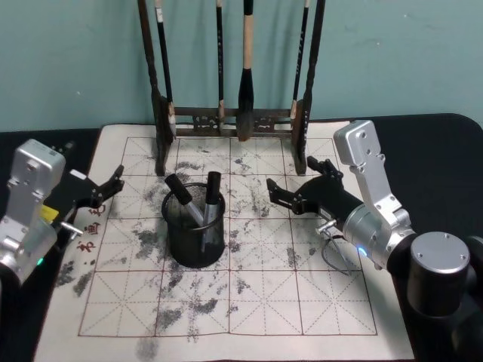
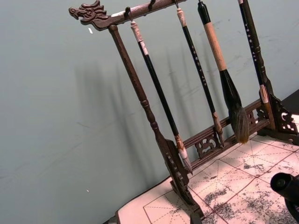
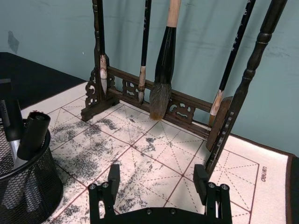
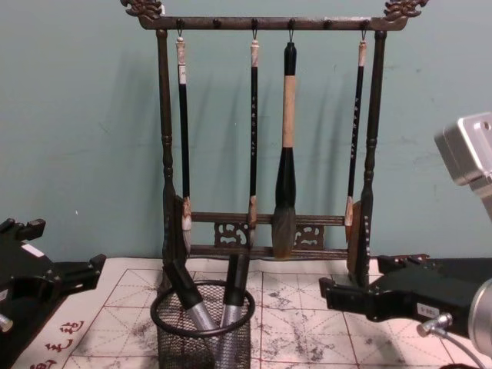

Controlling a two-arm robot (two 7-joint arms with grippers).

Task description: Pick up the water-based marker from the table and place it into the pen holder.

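Head view: pen holder (image 1: 195, 234) stands on the ink-stained practice mat (image 1: 264, 294), in front of the brush rack (image 1: 234, 124). Two markers (image 1: 198, 202) lean inside it, caps up; I cannot tell which is the task's marker. Right gripper (image 1: 293, 185) sits just right of the pen holder, fingers apart and empty. Left gripper (image 1: 106, 188) sits left of the pen holder, fingers apart, empty.

Left wrist view: brush rack and hanging brushes (image 2: 224, 84); a dark rounded object at the lower corner, cannot identify.

Right wrist view: right gripper's fingers (image 3: 113, 177) spread wide, nothing between; pen holder off to one side, a marker cap (image 3: 33, 133) above its rim.

Chest view: both markers lean inside the pen holder (image 4: 201, 327); right gripper (image 4: 346, 296) level with its rim.

Risk, my judgement: the right gripper is near the pen holder and the rack post; a careless sideways swing could tip either.

Marker to fingers: in the pen holder, apart from both grippers.
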